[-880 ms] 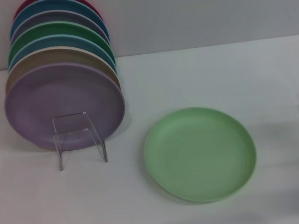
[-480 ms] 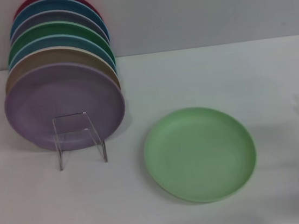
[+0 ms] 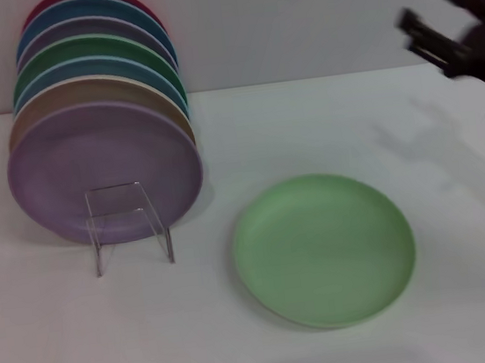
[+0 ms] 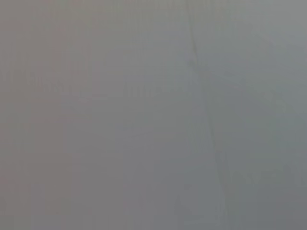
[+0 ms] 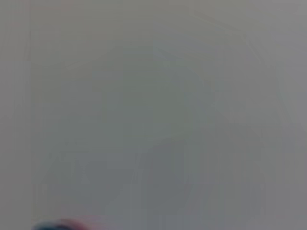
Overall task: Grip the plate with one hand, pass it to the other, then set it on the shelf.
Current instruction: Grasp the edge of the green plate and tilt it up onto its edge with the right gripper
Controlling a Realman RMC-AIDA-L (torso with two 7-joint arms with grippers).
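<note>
The pale mint-green plate [image 3: 324,248] lies flat on the white table, right of centre in the head view. The metal wire shelf [image 3: 128,224] stands to its left, in front of a lilac plate. My right gripper [image 3: 438,9] is in the air at the far right, above and behind the mint plate, well apart from it. Its two black fingers are spread and hold nothing. My left gripper is out of view. The left wrist view shows only a plain grey surface.
A row of upright plates [image 3: 98,119] leans toward the back wall at the left, with the lilac plate [image 3: 57,182] at the front. The right wrist view shows grey, with a sliver of colour [image 5: 60,225] at its edge.
My right gripper has come into the head view at the far right; it was not visible before. The plates and the shelf have not moved.
</note>
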